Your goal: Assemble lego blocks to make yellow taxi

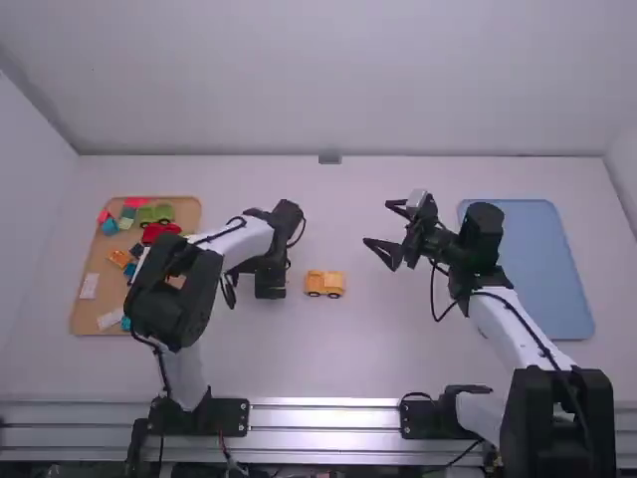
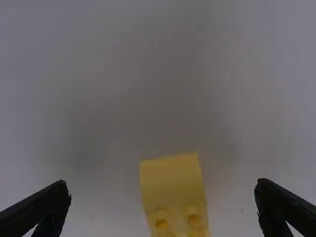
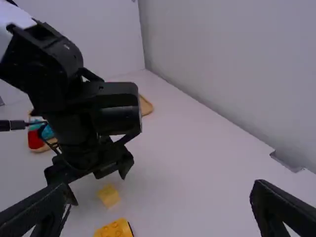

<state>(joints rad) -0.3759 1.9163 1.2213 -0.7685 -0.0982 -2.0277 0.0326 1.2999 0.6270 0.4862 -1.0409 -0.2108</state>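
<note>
The nearer left tool [image 2: 163, 185], wide open and empty, stands over the loose yellow block [image 3: 108, 195], with the taxi [image 1: 324, 284] just beside, towards the right edge of the worktop [image 1: 368, 358].

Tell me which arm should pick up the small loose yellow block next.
Left, I'd judge: the left gripper is open just above the small yellow block. The right gripper is open too, but sits farther off, past the wheeled yellow piece.

ok my count: one yellow toy truck [image 1: 324, 284], one loose yellow block [image 3: 108, 196], one green car [image 1: 155, 213], one red build [image 1: 160, 232], two white slips [image 1: 90, 286], one tan tray [image 1: 92, 324], one blue mat [image 1: 547, 269], two robot arms [image 1: 503, 329]
</note>
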